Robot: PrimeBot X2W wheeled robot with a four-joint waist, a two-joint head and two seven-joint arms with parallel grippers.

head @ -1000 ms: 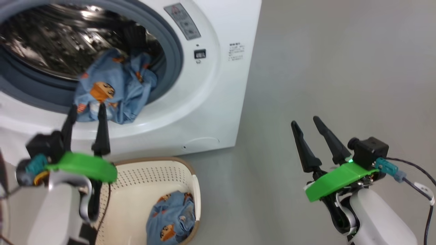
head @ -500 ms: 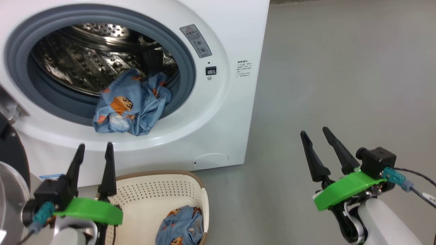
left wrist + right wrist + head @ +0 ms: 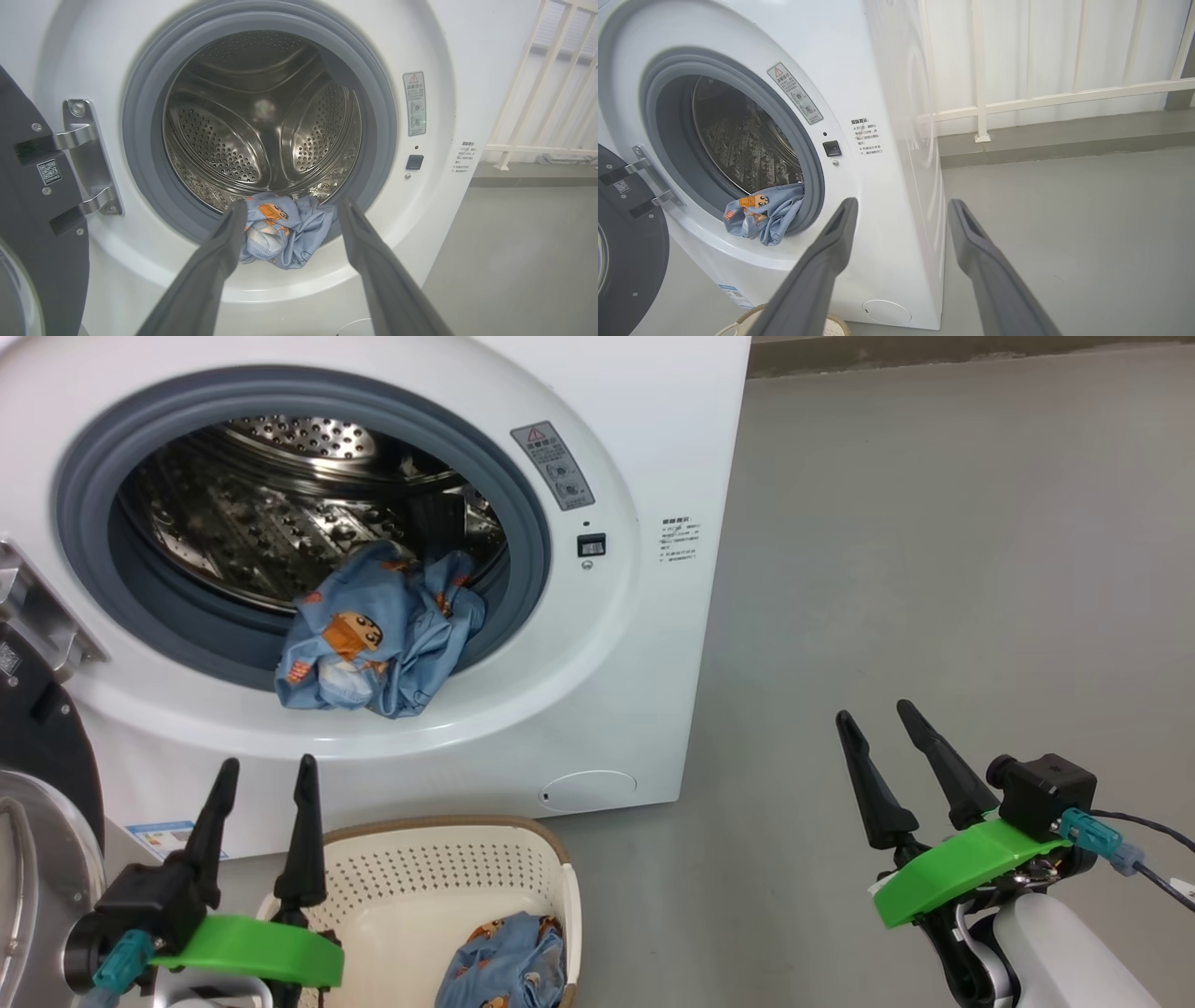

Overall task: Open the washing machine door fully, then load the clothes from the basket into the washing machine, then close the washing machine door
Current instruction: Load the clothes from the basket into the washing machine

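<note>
The white washing machine (image 3: 644,448) has its black-rimmed door (image 3: 37,747) swung open on the left. One light-blue bear-print garment (image 3: 378,639) hangs over the grey gasket lip at the drum mouth, half spilling out; that same garment (image 3: 280,231) lies ahead between my left fingers in the left wrist view. A second garment of the clothes (image 3: 509,966) lies in the cream basket (image 3: 551,868) on the floor below. My left gripper (image 3: 266,775) is open and empty above the basket's left rim. My right gripper (image 3: 878,719) is open and empty over the floor to the right.
Grey floor (image 3: 934,569) stretches to the right of the machine. A white railing (image 3: 1017,100) runs behind it along a raised kerb. The door's steel hinge (image 3: 86,158) stands at the left of the opening.
My left gripper has drawn back and down from the garment at the drum mouth, which stays draped there. The head camera has shifted, so the machine and basket sit lower and further right.
</note>
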